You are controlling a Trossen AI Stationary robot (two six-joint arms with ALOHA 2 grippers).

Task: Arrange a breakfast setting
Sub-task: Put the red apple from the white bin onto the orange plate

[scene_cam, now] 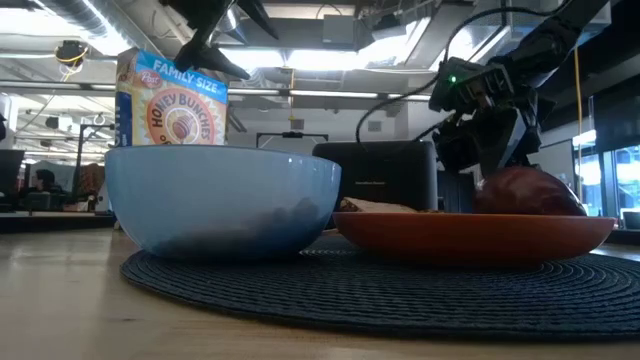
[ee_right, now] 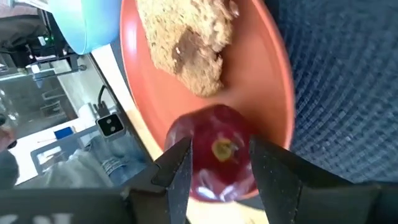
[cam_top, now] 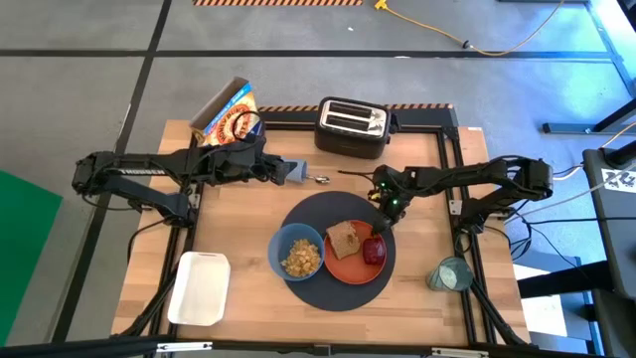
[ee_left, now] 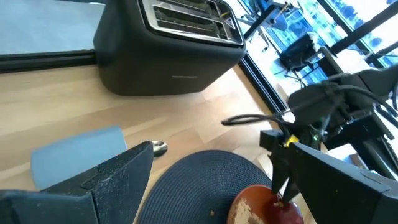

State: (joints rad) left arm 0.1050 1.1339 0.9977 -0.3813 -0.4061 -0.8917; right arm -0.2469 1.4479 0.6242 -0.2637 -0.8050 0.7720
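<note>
A dark round placemat [cam_top: 316,214] lies mid-table. On it stand a blue bowl [cam_top: 296,252] with cereal and an orange plate [cam_top: 348,267] that bears a brown toast slice [cam_top: 345,239] and a small red fruit [cam_top: 374,250]. My right gripper [ee_right: 221,144] is open and points down just over the fruit [ee_right: 219,134], one finger on each side of its stem dimple. My left gripper [cam_top: 281,169] is open near the table's far edge, above a spoon's grey-blue handle. A teal glass [cam_top: 449,275] stands on the bare table at the near right, off the placemat. My right gripper's fingertips [ee_left: 281,183] come from above onto the top of the red fruit [ee_left: 283,210], which sits on the plate. I cannot tell whether they touch it.
A black toaster [cam_top: 351,126] and a cereal box [cam_top: 227,117] stand at the far edge. A white tray [cam_top: 201,288] lies at the near left. The spoon has a grey-blue handle and a metal bowl [ee_left: 160,147].
</note>
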